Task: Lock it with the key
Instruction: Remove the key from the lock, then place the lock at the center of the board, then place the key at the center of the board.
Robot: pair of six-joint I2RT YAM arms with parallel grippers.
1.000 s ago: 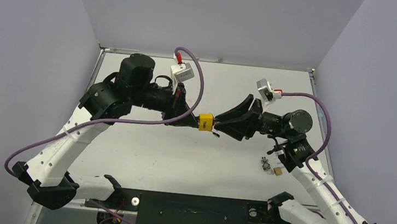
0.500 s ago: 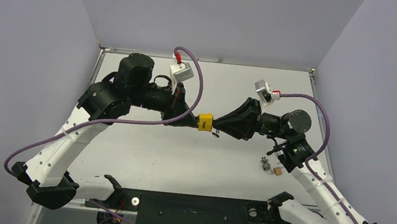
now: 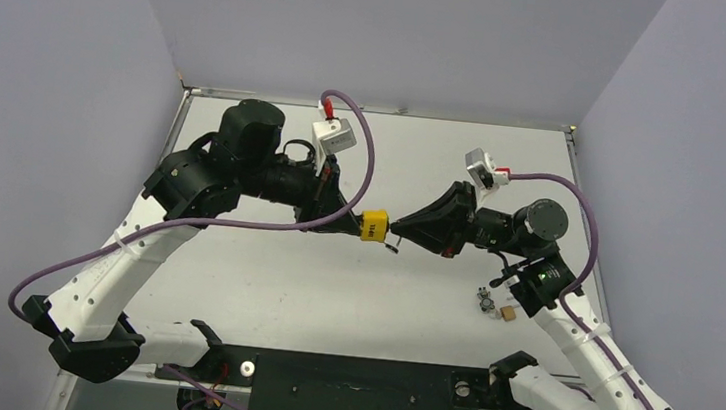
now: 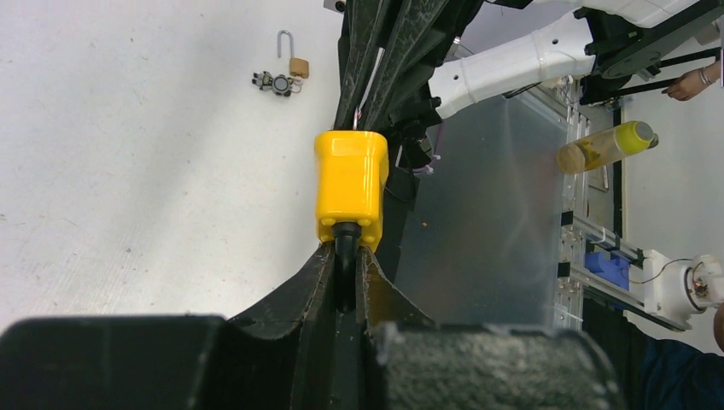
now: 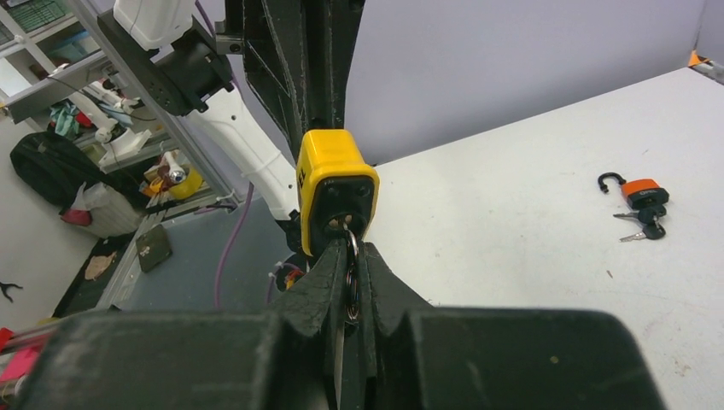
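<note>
The yellow padlock is held in the air above the middle of the table. At its 9 o'clock the left gripper is clamped on the shackle. At its 3 o'clock the right gripper pinches the key, which sits in the keyhole. A small brass padlock lies on the table at 4 o'clock.

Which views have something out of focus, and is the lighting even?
Left wrist view: the yellow padlock is sharp, the near base of the left end effector is blurred. Right wrist view: likewise, the right end effector blurs toward the lens. Top external view: even soft light, faint shadows, no glare.
</note>
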